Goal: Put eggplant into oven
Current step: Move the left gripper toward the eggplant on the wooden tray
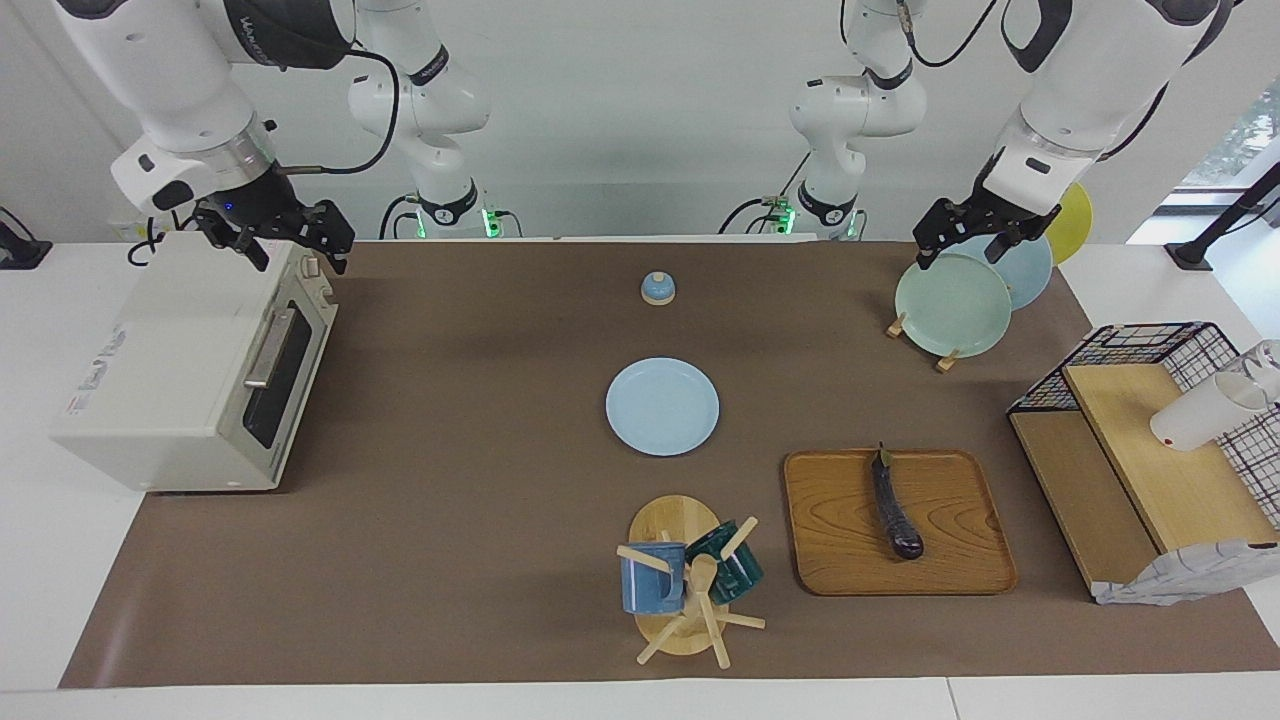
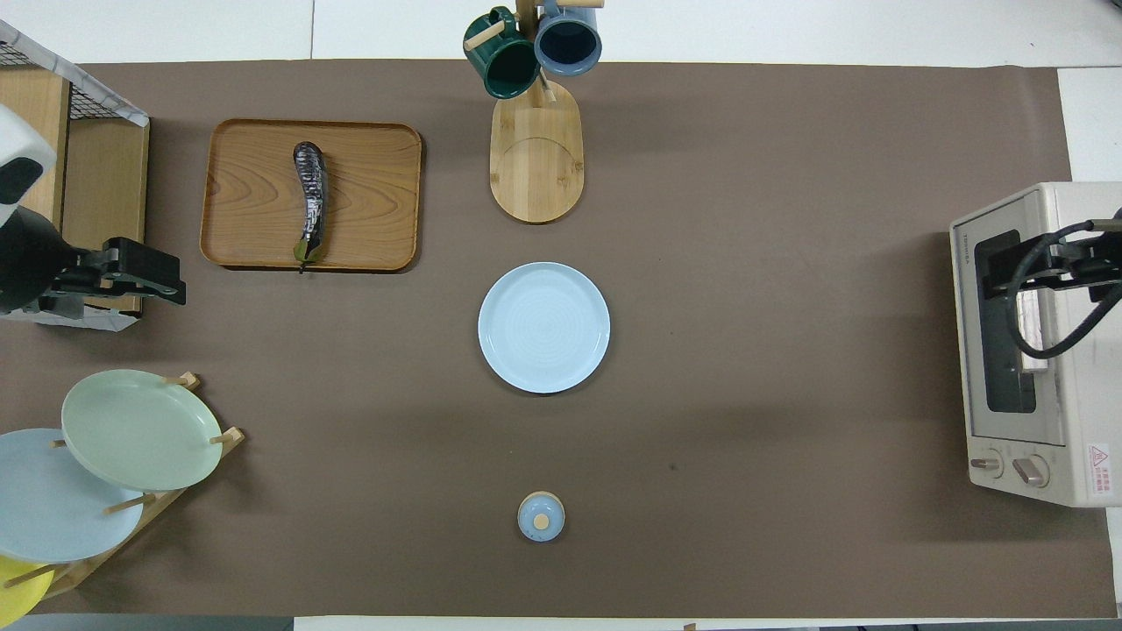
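Mugs (image 1: 690,575) hang beside the tray (image 1: 830,560), where the eggplant (image 1: 897,510) lies crosswise, stem toward the robots. Left gripper (image 1: 958,240), spread beside the plate rack (image 1: 945,352), is nearer it; right gripper (image 1: 290,240), also spread, hovers over the closed oven (image 1: 170,380).

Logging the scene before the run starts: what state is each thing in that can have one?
oven: door shut.
eggplant: lying flat on the wooden tray, untouched.
light blue plate: flat on the mat, empty.
green plate: standing on edge in the plate rack.
blue mug, green mug: hanging on the mug tree.
left gripper: open, beside the plate rack.
right gripper: open, over the oven.
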Tool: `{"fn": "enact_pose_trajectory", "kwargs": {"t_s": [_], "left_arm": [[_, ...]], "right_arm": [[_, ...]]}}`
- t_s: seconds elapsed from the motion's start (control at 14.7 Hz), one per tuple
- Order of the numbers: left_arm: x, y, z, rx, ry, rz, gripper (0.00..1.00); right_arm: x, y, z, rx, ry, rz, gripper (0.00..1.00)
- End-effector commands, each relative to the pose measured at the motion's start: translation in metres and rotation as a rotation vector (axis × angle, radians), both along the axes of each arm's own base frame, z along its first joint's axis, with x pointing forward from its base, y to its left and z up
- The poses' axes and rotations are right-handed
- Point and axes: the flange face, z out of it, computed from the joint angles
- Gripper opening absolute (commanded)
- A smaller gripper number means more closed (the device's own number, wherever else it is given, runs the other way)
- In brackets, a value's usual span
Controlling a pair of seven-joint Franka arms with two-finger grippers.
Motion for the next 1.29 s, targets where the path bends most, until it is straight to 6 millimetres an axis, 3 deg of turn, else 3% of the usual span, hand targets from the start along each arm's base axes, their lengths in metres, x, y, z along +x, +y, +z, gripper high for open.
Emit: {"fn": "enact_pose_trajectory", "kwargs": {"t_s": [0.0,0.54,0.61,0.68,0.75,0.95,1.23], "left_arm": [[0.002,0.001,0.0,-0.021,-0.01,0.002,1.0],[0.012,0.005,-0.004,-0.039,-0.052,0.022,1.0],[0.021,0.006,-0.014,-0.048,-0.05,0.027,1.0],[0.031,0.005,-0.026,-0.05,-0.054,0.029,1.0],[0.04,0.004,-0.038,-0.051,-0.055,0.03,1.0],[0.078,-0.006,-0.093,-0.065,-0.052,0.031,1.0],[0.124,-0.011,-0.177,-0.076,-0.093,0.045,1.0]], "right_arm": [[0.003,0.001,0.002,0.02,-0.014,0.018,1.0],[-0.002,0.004,-0.007,0.01,0.007,0.032,1.0],[-0.003,0.001,-0.008,0.02,0.007,0.05,0.88],[-0.003,0.003,-0.008,0.018,0.007,0.068,0.16],[-0.002,0.0,-0.013,0.016,0.0,0.069,0.0],[-0.011,-0.016,-0.03,0.015,-0.021,0.06,0.0],[-0.019,-0.033,-0.1,-0.078,-0.068,0.081,0.0]]}}
